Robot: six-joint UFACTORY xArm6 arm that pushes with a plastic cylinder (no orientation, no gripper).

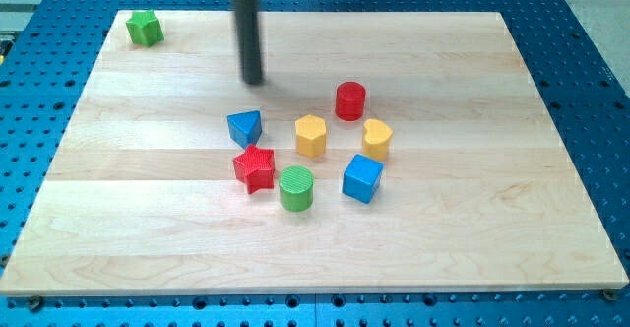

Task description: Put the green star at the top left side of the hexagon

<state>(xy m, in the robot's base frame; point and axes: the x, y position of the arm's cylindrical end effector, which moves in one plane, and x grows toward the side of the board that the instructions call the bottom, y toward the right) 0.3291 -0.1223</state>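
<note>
The green star (145,29) lies at the board's top left corner. The yellow hexagon (310,135) stands near the middle of the board. My tip (253,81) is above and left of the hexagon, just above the blue triangle (245,127), touching no block. The green star is far to the left of my tip.
Around the hexagon stand a red cylinder (349,100), a yellow heart (376,139), a blue cube (361,177), a green cylinder (295,188) and a red star (255,167). The wooden board (118,228) sits on a blue perforated table.
</note>
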